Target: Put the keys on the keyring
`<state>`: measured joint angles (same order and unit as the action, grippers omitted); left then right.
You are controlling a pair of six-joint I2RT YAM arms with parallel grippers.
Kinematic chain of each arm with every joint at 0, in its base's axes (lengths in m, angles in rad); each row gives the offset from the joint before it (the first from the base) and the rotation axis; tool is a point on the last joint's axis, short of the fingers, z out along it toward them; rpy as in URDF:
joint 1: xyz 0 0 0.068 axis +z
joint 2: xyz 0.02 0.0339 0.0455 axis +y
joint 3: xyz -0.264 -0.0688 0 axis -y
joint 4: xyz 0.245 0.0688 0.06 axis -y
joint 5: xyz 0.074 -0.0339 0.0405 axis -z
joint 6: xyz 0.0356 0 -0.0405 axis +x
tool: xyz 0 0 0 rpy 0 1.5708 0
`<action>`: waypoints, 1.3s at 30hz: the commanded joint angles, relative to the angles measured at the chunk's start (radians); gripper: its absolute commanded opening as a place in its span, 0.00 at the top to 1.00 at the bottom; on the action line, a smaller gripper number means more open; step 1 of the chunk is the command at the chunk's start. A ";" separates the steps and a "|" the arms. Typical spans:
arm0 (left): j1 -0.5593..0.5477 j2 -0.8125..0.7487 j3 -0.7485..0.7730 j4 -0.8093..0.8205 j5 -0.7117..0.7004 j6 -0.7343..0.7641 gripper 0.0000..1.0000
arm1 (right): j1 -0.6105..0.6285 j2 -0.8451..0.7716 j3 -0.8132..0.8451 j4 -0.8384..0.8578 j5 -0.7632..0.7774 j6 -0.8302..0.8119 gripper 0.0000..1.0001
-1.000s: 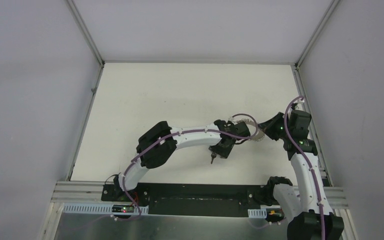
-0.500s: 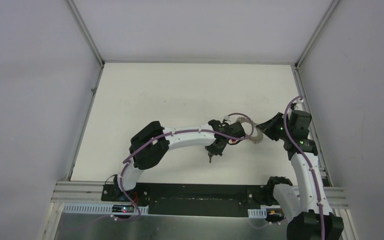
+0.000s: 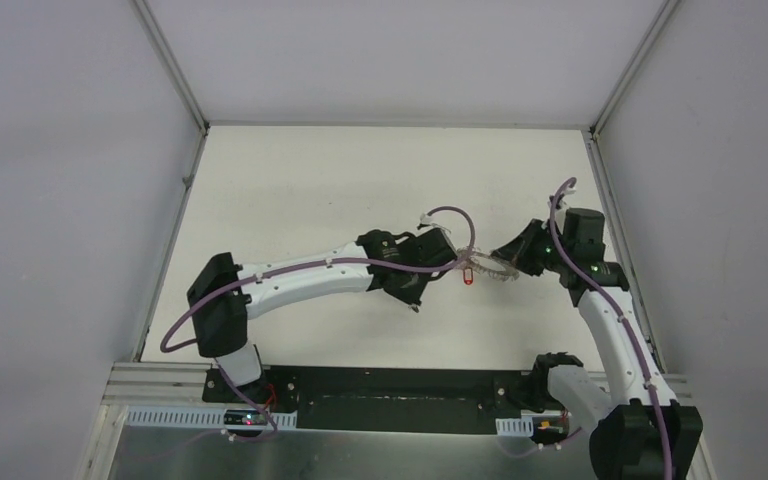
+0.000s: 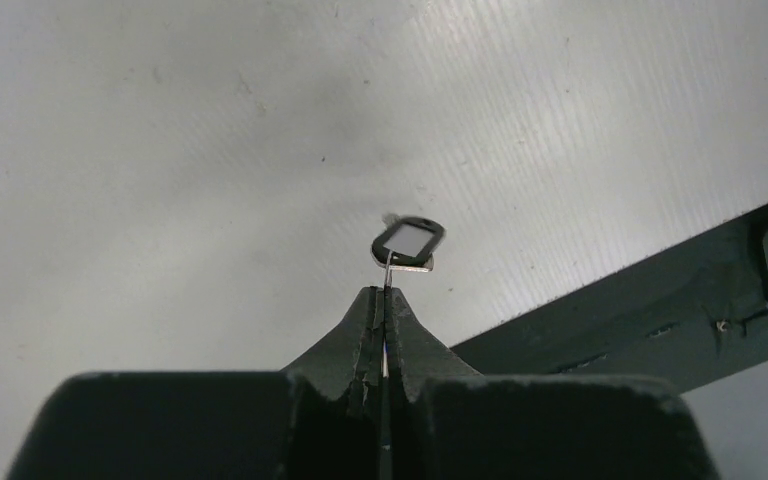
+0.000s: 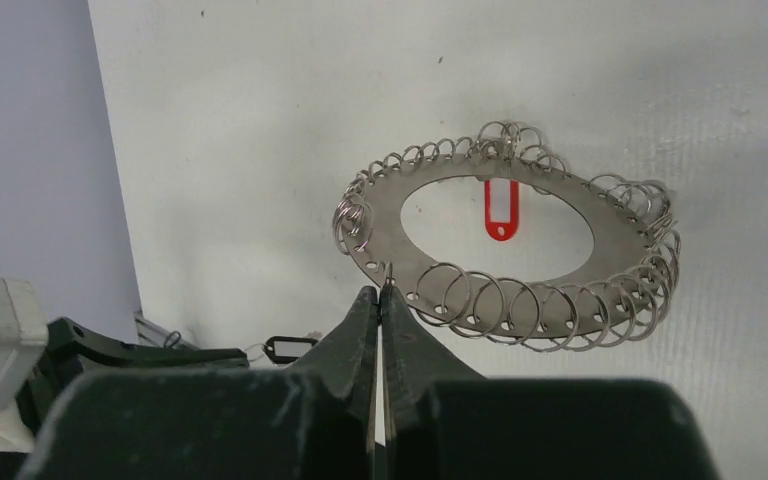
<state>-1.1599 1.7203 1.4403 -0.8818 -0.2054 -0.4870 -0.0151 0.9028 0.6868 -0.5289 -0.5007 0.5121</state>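
The keyring (image 5: 378, 215), a flat silvery ring fringed with wire loops, hangs tilted above the table. My right gripper (image 5: 386, 290) is shut on one small loop at its near rim. A red key (image 5: 501, 210) dangles from a loop on the far rim and shows through the hole. From above, the keyring (image 3: 490, 270) and red key (image 3: 468, 276) sit between both wrists, the right gripper (image 3: 506, 262) at their right. My left gripper (image 4: 385, 290) is shut on the thin wire ring of a black-rimmed key (image 4: 409, 240). That black-rimmed key (image 5: 288, 348) hangs lower left of the keyring, apart from it.
The white table (image 3: 340, 190) is walled on three sides, with aluminium rails (image 3: 172, 225) along its edges. A black base plate (image 4: 660, 300) runs along the near edge, under the left gripper (image 3: 414, 303) side. The left arm's purple cable (image 3: 452, 215) loops up near the keyring.
The left arm has stretched out, its elbow swinging left, and its wrist has drawn left away from the keyring. The red key now hangs in plain sight. The right gripper and keyring shifted slightly left.
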 commanded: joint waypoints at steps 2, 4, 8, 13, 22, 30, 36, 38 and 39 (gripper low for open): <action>0.080 -0.149 -0.087 0.029 0.088 -0.030 1.00 | 0.136 0.045 0.121 0.022 -0.007 -0.067 1.00; 0.126 -0.204 -0.129 0.049 0.136 -0.032 1.00 | 0.199 0.062 0.159 0.004 0.019 -0.107 1.00; 0.241 -0.329 -0.234 0.083 0.216 -0.033 1.00 | 0.347 0.087 0.228 -0.025 0.060 -0.212 1.00; 0.346 -0.520 -0.329 0.124 0.283 0.023 1.00 | 0.520 0.084 0.261 0.004 0.057 -0.365 1.00; 0.347 -0.775 -0.451 0.333 0.467 0.351 1.00 | 0.689 0.033 0.197 0.190 -0.083 -0.507 1.00; 0.347 -0.886 -0.596 0.567 0.645 0.477 1.00 | 0.747 0.057 0.170 0.305 -0.326 -0.551 1.00; 0.336 -0.877 -0.632 0.680 0.762 0.525 1.00 | 0.770 0.067 0.163 0.318 -0.407 -0.571 1.00; 0.316 -0.860 -0.627 0.688 0.774 0.550 1.00 | 0.776 0.069 0.163 0.317 -0.408 -0.574 1.00; 0.301 -0.854 -0.624 0.688 0.774 0.567 1.00 | 0.778 0.071 0.162 0.317 -0.407 -0.575 1.00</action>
<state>-0.8211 0.8520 0.8112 -0.3054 0.4870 -0.0032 0.7509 0.9733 0.8524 -0.2913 -0.8333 -0.0322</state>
